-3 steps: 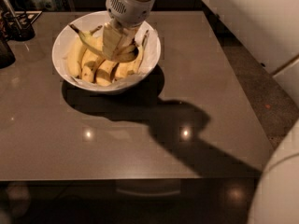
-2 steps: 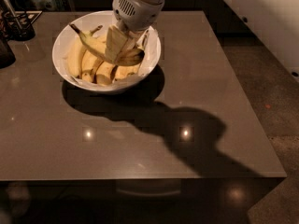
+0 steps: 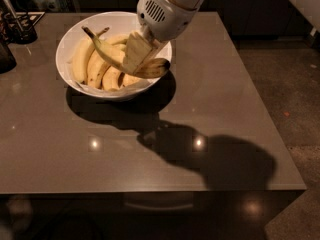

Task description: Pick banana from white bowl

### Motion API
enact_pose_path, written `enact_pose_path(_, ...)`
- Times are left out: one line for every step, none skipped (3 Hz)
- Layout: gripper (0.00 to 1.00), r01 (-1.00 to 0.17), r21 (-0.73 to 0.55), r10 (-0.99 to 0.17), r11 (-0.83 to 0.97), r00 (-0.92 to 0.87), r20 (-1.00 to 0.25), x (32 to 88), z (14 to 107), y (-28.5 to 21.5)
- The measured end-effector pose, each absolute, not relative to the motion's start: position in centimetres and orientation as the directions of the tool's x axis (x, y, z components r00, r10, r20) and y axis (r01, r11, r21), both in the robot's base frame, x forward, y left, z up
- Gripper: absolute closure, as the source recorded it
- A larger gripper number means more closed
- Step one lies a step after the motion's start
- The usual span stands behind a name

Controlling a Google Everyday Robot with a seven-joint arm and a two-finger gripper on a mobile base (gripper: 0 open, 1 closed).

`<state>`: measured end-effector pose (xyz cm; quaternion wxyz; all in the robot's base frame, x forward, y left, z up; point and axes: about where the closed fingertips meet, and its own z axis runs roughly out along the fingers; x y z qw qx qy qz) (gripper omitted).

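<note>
A wide white bowl (image 3: 67, 44) stands at the back left of the dark table and holds several plump yellow bananas (image 3: 95, 66). My gripper (image 3: 135, 54) hangs over the bowl's right side, shut on a slim banana (image 3: 112, 54). That banana lies tilted above the others, its long dark stem pointing up and left and its dark brown end (image 3: 162, 64) over the bowl's right rim. It looks lifted off the bunch.
The grey-brown table (image 3: 200, 109) ends at its front and right edges, with floor beyond on the right. Dark objects (image 3: 17, 26) stand at the table's far left corner. My arm's shadow falls across the table's middle.
The gripper has moved right with the slim banana, which now sits farther over the bowl's right side.
</note>
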<state>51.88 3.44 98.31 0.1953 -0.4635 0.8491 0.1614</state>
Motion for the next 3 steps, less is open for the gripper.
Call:
enact_pose_path(1.0, -0.827, 0.087, -0.699, 0.555, -0.521, -0.49, 49.4, 99.0, 2.0)
enact_pose_path(1.0, -0.787, 0.081, -0.661, 0.612, -0.565, -0.494, 45.6, 99.1, 0.1)
enact_pose_path(1.0, -0.786, 0.08, -0.661, 0.613, -0.565, -0.494, 45.5, 99.1, 0.0)
